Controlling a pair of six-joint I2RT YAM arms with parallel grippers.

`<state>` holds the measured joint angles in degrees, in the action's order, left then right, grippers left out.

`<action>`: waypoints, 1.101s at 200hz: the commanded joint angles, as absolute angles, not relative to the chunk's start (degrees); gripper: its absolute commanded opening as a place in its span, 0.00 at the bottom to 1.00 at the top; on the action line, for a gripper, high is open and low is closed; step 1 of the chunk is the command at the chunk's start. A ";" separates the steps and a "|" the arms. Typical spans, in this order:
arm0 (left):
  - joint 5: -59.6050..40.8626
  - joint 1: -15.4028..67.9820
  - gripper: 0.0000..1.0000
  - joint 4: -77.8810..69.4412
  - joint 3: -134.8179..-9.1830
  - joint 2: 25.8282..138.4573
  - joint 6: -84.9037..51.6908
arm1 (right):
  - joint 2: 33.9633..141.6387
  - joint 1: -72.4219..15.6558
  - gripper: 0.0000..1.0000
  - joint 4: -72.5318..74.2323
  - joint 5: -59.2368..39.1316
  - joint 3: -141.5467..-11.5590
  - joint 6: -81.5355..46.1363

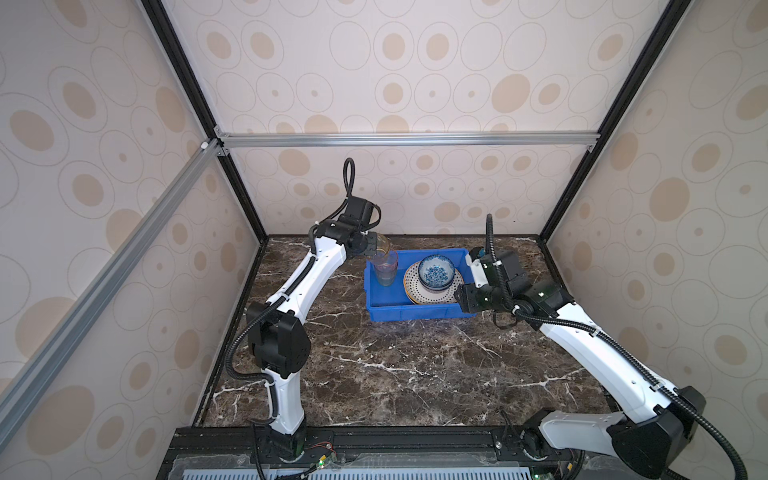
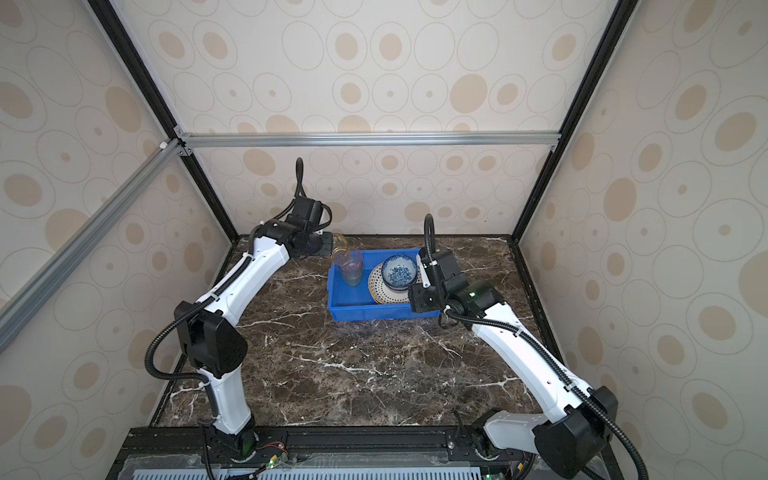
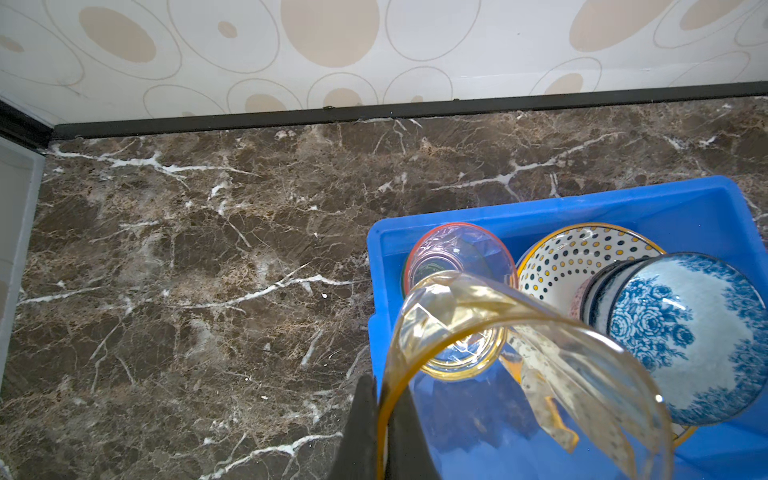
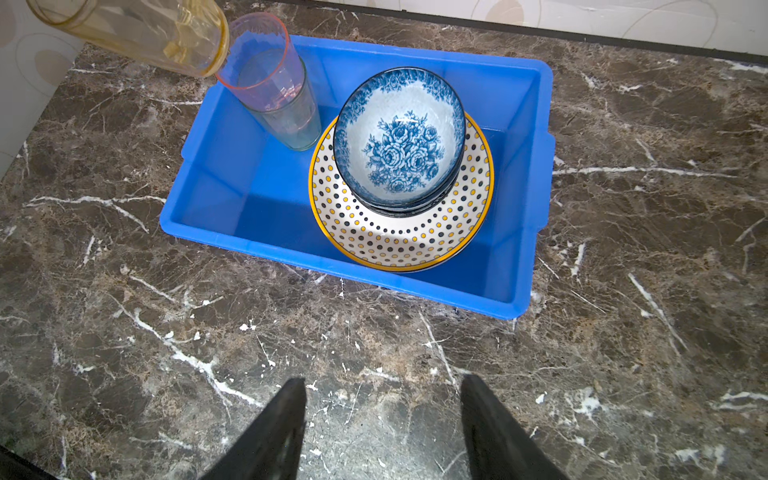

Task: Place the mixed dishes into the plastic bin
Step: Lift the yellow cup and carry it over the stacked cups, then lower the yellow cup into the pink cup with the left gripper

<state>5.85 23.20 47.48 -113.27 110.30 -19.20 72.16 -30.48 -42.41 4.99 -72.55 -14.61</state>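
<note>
The plastic bin (image 1: 419, 312) (image 2: 382, 313) is bright blue and stands at the back middle of the marble table. In it a blue-white floral bowl (image 4: 399, 141) (image 1: 435, 270) tops a stack of bowls on a dotted yellow-rimmed plate (image 4: 399, 241) (image 3: 582, 253). A pink tumbler (image 4: 257, 58) (image 3: 457, 245) sits nested in a greenish tumbler (image 4: 291, 120) at the bin's left end. My left gripper (image 3: 382, 380) (image 1: 376, 246) is shut on the rim of an amber tumbler (image 3: 457, 286) (image 4: 137, 33) (image 2: 341, 243), tilted with its base right at the pink tumbler's mouth. My right gripper (image 4: 384, 382) is open and holds nothing, over bare table off the bin.
The enclosure's back wall (image 3: 374, 50) runs close behind the bin, with a black strip along the table's far edge. The right arm's wrist (image 1: 494, 286) hangs beside the bin's right end. Brown marble tabletop (image 1: 395, 374) stretches from the bin to the front rail.
</note>
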 commanded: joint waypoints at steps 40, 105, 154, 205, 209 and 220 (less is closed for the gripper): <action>5.48 23.55 0.00 46.87 -118.23 113.23 -17.77 | 71.50 -30.78 0.63 -43.13 6.72 -71.94 -13.19; 4.77 23.60 0.00 46.83 -121.39 117.65 -17.32 | 69.87 -30.79 0.64 -42.71 7.10 -71.46 -13.53; 4.50 23.55 0.00 46.93 -122.07 119.21 -17.33 | 70.14 -30.67 0.64 -43.07 7.33 -71.45 -13.21; 3.69 23.55 0.00 50.53 -126.74 123.69 -16.81 | 69.87 -30.59 0.65 -42.71 7.38 -70.80 -13.32; 3.69 23.55 0.00 50.55 -126.74 123.87 -16.87 | 69.90 -30.64 0.65 -42.78 7.38 -70.80 -13.30; 3.74 23.55 0.00 50.49 -126.73 124.16 -16.92 | 69.80 -30.66 0.65 -42.96 7.62 -70.91 -13.33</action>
